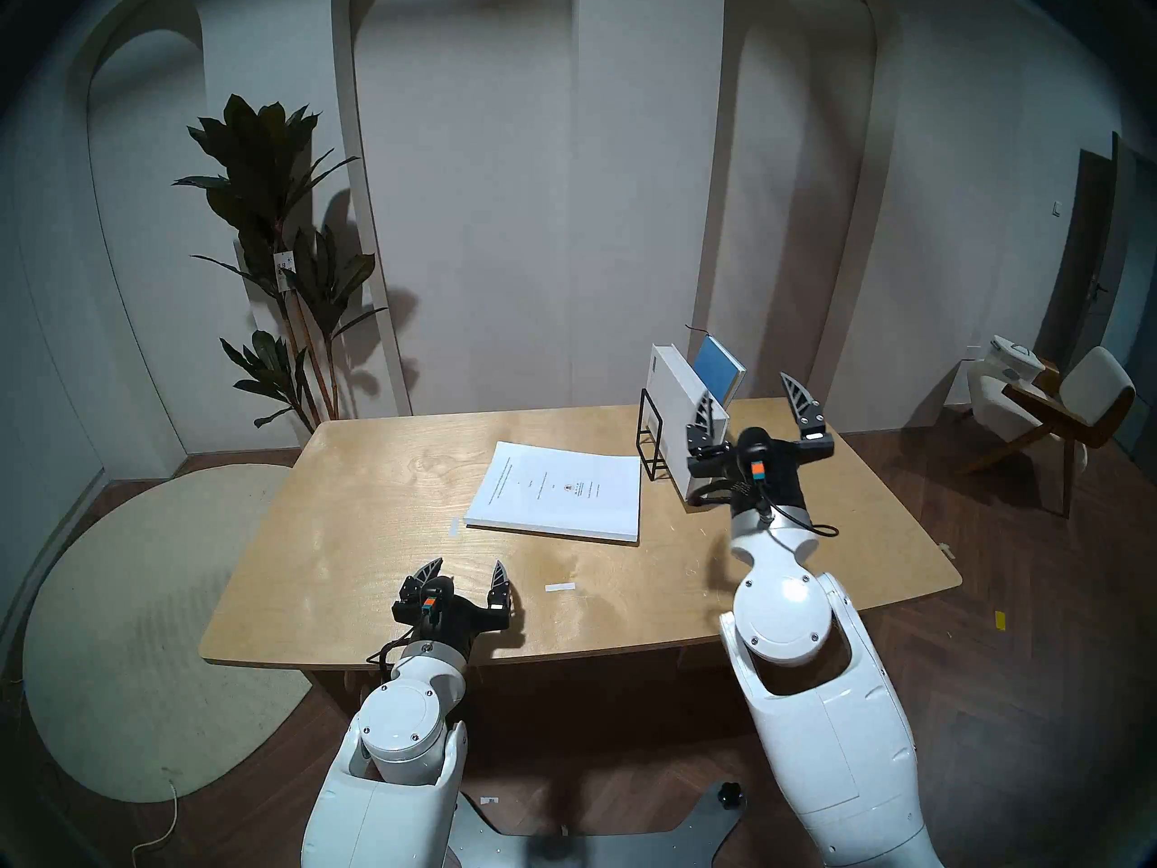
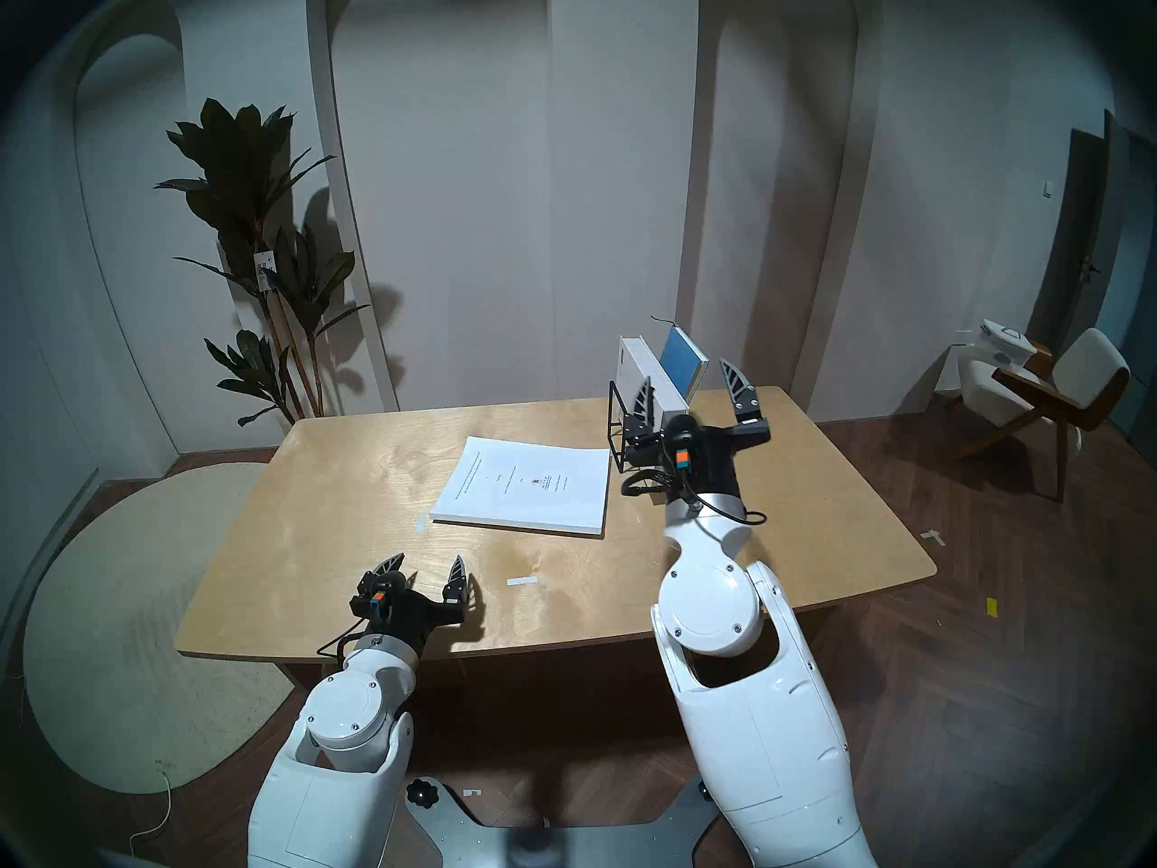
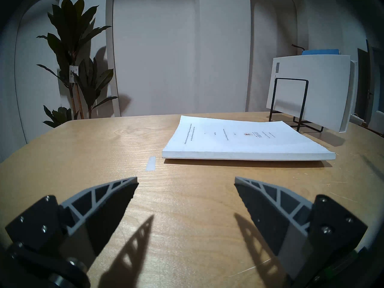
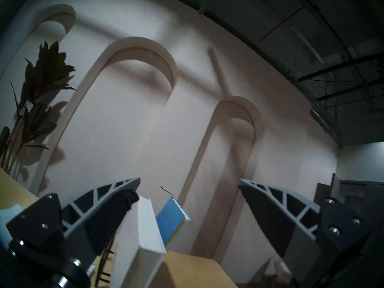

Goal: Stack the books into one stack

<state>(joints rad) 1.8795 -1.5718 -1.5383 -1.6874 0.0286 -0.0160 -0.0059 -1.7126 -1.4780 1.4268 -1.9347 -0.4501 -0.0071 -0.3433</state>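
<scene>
Plainly, both grippers stand wide apart and hold nothing. The left gripper (image 1: 466,573) hangs low over the near edge of the wooden table (image 1: 375,535), pointing forward and slightly down. In its wrist view the two fingers (image 3: 116,190) are spread wide with only bare tabletop and their own shadows between them; neither tip touches anything.

The right gripper (image 1: 748,409) is raised higher, on the right side of the table, tilted upward toward the wall. Its jaws are equally wide. From the head views its left finger (image 1: 706,417) overlaps the thick white hardcover (image 1: 676,397), but the right wrist view shows that finger (image 4: 116,198) beside the book's top edge, and I cannot tell whether it grazes the cover. The other finger is out in free air, well clear of everything.

The books lie in two places. A large thin white booklet (image 1: 563,491) with small print rests flat near the table's middle, ahead of the left gripper and apart from it. The thick white hardcover stands leaning in a black wire rack (image 1: 651,434) at the far right of the table, and a smaller blue-covered notebook (image 1: 720,372) leans just behind it, its upper part showing above the hardcover. A thin dark ribbon sticks up from the notebook's top.

Two short strips of pale tape (image 1: 559,587) are stuck to the tabletop, one just beside the booklet's near left corner.
</scene>
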